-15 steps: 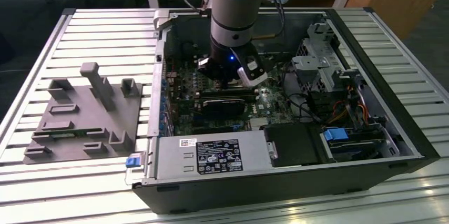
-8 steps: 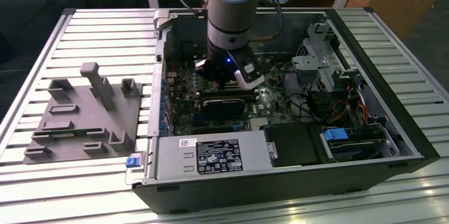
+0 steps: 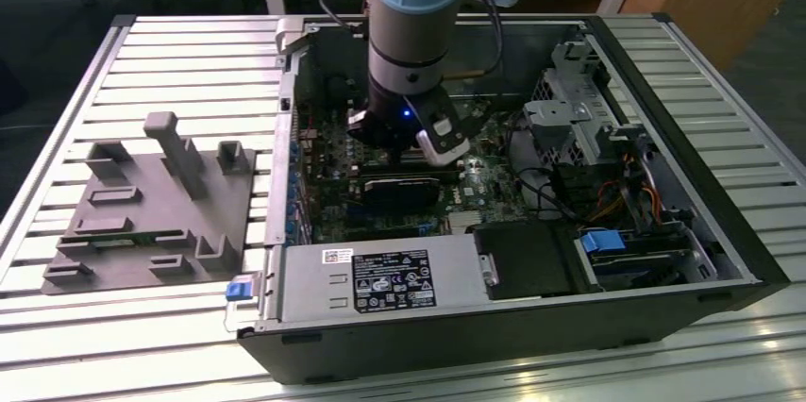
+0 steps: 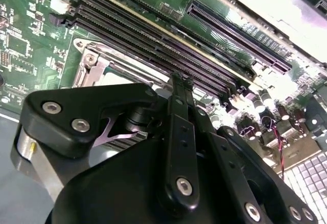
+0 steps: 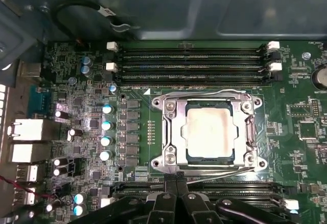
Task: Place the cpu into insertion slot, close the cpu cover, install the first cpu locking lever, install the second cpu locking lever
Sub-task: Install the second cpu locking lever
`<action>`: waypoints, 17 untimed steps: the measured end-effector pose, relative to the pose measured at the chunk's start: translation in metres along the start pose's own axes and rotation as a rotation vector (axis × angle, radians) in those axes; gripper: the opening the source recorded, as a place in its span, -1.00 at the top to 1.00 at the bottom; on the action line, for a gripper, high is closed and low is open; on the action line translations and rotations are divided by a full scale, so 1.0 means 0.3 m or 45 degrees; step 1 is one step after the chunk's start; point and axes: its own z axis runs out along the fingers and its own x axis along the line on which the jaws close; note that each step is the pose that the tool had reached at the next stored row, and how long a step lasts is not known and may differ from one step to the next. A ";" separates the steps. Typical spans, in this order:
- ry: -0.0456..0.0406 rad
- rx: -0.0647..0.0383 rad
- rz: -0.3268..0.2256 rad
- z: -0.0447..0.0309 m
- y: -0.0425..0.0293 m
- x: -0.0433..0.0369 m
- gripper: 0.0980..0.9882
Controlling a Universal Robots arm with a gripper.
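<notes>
My gripper (image 5: 176,185) has its fingers together, nothing held, tips just beside the socket edge. The cpu (image 5: 210,130) sits flat in the socket on the motherboard (image 5: 82,106). The cpu cover (image 5: 176,127) lies closed over it, silvery frame around the chip. Wire levers lie along the frame's sides. In the exterior view my arm (image 3: 410,34) reaches down into the open computer case (image 3: 705,232).

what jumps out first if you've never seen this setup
The arm reaching down into the open computer case in the exterior view. In the first wrist view, the silvery cpu sits in its socket on the green motherboard, framed by the cpu cover, with the pincer at the socket's edge.
</notes>
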 end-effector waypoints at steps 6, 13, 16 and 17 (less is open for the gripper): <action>0.000 -0.004 0.000 0.014 -0.004 0.006 0.98; 0.001 -0.038 0.000 0.015 -0.013 0.018 0.98; 0.001 -0.048 0.000 0.020 -0.014 0.024 0.98; 0.001 -0.050 -0.001 0.022 -0.014 0.024 0.98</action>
